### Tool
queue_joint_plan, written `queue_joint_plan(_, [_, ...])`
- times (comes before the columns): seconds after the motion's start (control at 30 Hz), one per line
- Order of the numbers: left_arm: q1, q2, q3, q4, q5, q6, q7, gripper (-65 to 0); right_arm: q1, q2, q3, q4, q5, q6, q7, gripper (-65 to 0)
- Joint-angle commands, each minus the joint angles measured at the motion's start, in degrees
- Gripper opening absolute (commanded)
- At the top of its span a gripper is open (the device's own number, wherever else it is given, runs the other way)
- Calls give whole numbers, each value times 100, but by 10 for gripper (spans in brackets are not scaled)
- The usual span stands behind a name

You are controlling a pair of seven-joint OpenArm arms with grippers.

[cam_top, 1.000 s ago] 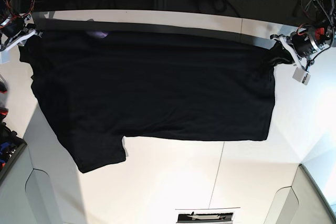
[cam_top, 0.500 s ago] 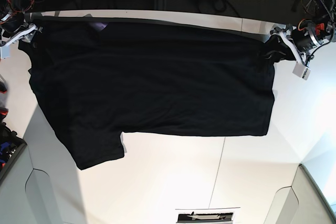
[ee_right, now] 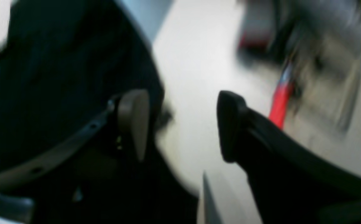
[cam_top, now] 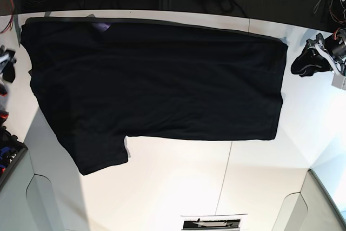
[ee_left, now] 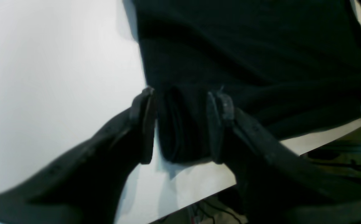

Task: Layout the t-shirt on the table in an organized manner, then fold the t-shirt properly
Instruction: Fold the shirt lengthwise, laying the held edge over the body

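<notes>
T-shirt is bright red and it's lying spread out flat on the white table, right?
Not quite. The t-shirt is black, not red, as the base view shows. It does lie flat on the white table, but folded over, not spread out.

Left gripper [ee_left: 180,124]: two long matte-black fingers, curved, tapering to flat rectangular pads [ee_left: 144,124] with ridged edges; faint small holes along finger toward 7 o'clock. In base view, white bracket and grey block at wrist, at 3 o'clock.

Right gripper [ee_right: 180,124]: one finger black with blunt rounded tip, other also black, with dark pad and row of small screw holes along strip; blurred.
</notes>
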State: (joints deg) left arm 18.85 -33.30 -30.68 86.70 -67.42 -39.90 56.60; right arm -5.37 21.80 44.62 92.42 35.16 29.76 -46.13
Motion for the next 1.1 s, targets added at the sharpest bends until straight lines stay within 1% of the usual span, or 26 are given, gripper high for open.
queue_joint_plan(0.0, [-28,-116,-35,157,-164,-10,-85,-359,280,173,-20,-2,37,2,133,-303])
queue_joint_plan(0.1, [-46,-116,-35,385,-157,-10,-98,-359,990,319,-313,-479,-48,2,160,-303])
queue_joint_plan(0.2, [-92,-136,-35,555,-74,-10,-162,-359,1801,413,-839,-1279,-278,2,334,-303])
queue_joint_plan(0.3, [-90,-199,-35,557,136,-10,-334,-359,2494,417,-1445,-2221,-748,0,597,-303])
queue_joint_plan(0.4, [-92,-227,-28,555,317,-10,-496,-357,2942,415,-1978,-3123,-960,-2,879,-303])
queue_joint_plan(0.43, [-92,-229,-20,555,393,-10,-577,-348,3032,409,-2124,-3386,-1010,-2,984,-303])
queue_joint_plan(0.53, [-94,-229,66,540,804,-10,-1075,-323,3191,382,-2450,-3998,-1141,-87,1189,-303])
queue_joint_plan(0.6, [-94,-229,162,514,1091,-10,-1427,-312,3171,367,-2516,-4225,-1193,-133,1228,-303])
queue_joint_plan(0.67, [-160,-227,304,442,1311,-10,-1628,-288,3104,372,-2514,-4321,-1211,-118,1215,-303])
queue_joint_plan(0.73, [-398,-229,507,254,1558,-10,-1705,-288,3025,372,-2514,-4325,-1211,-72,1152,-303])
queue_joint_plan(0.9, [-1440,-227,1147,-688,2020,-10,-1993,-288,2889,372,-2514,-4319,-1200,-57,894,-303])
queue_joint_plan(0.97, [-1967,-227,1388,-1200,2175,-10,-2041,-288,2830,372,-2514,-4319,-1172,-55,846,-303])
queue_joint_plan(1.07, [-2771,-223,1749,-2129,2389,-10,-2280,-288,2798,372,-2514,-4319,-1161,-59,697,-303])
